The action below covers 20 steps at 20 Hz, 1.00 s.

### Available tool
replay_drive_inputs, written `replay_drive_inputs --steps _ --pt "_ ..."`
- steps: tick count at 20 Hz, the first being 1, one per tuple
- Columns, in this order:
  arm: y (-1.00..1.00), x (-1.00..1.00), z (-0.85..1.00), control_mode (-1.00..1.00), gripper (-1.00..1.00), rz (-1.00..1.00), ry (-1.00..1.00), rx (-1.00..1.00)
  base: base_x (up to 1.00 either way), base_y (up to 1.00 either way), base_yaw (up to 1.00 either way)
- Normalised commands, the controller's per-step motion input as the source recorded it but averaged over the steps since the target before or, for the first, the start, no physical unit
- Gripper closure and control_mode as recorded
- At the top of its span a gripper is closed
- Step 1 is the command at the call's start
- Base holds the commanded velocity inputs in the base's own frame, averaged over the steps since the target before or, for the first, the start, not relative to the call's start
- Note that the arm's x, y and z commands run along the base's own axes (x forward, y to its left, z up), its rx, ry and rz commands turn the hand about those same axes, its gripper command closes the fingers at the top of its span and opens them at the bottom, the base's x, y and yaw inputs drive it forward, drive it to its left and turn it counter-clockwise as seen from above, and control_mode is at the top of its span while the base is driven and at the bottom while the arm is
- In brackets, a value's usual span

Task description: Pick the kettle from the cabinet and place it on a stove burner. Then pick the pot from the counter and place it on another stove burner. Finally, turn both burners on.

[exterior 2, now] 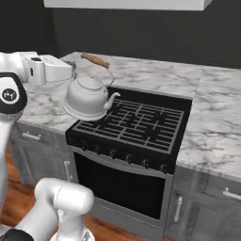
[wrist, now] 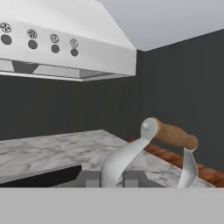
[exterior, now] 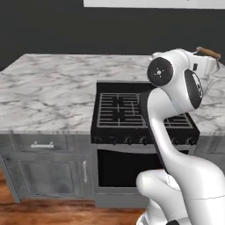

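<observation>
So the kettle (exterior 2: 87,98) is hanging in the air at the left of the right base frame, still short of the stove burners (exterior 2: 132,123). The fingers (wrist: 87,178) are clamped on the metal strap of its arched handle (wrist: 127,158), below the brown wooden grip. Looks like a light, rigid metal shell, but held off-centre it'll probably swing and tilt. Grabbing nearer the wooden piece seems steadier.

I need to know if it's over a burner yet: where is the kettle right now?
In the right base view the kettle hangs from the gripper in front of the stove, tilted, not yet above any burner.
</observation>
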Motion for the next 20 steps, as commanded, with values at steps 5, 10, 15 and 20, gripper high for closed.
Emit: replay_drive_inputs --steps 5,10,15,20 --pt "0.0 0.0 0.0 1.0 1.0 0.0 0.0 0.0 0.62 0.47 -0.27" --pt "0.0 0.0 0.0 1.0 1.0 0.0 0.0 0.0 0.56 0.46 -0.27" --pt "0.0 0.0 0.0 1.0 1.0 0.0 0.0 0.0 0.46 0.21 -0.24" --pt "0.0 0.0 0.0 1.0 1.0 0.0 0.0 0.0 0.42 0.13 -0.22"
